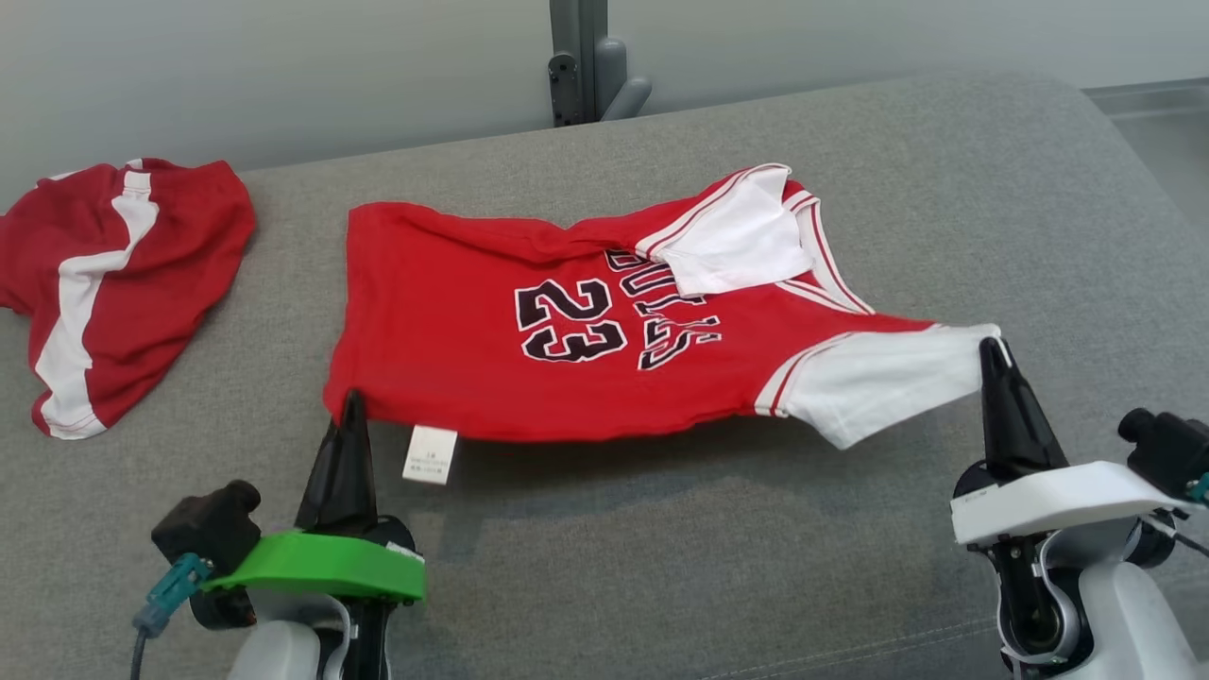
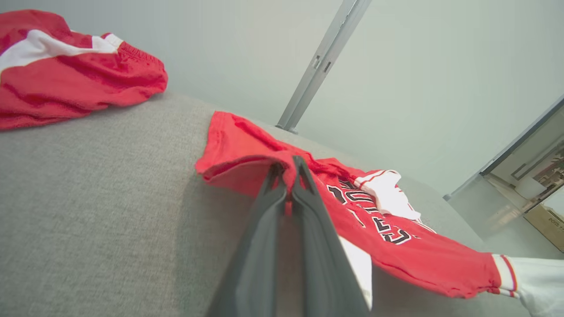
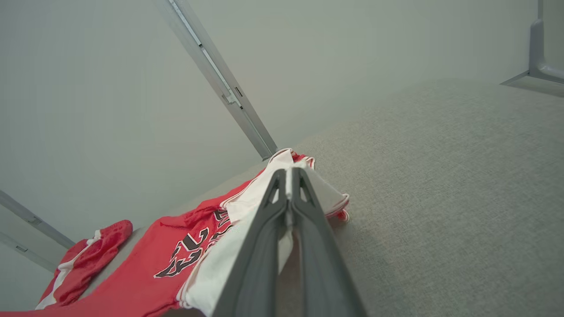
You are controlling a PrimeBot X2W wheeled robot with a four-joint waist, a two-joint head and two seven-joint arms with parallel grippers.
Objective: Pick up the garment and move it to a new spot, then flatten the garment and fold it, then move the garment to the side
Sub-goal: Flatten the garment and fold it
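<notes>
The left gripper (image 1: pixel 352 399) clamped the jersey's (image 1: pixel 453 340) hem (image 1: pixel 529 432), the right gripper (image 1: pixel 989 347) its white sleeve (image 1: pixel 878 382). The pickup looked underway, and next called for an even lift.

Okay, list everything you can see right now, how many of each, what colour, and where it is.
jersey: one, red with white sleeves and a black 23, spread across the middle of the padded surface
shorts: one, red with a white stripe, far left on the surface
label: one, white, hanging from the jersey's hem
padded surface: one, grey, under both garments
metal post: one, grey, against the wall behind
left gripper: one, dark fingers, shut on the jersey's hem corner
right gripper: one, dark fingers, shut on the jersey's white sleeve
</notes>
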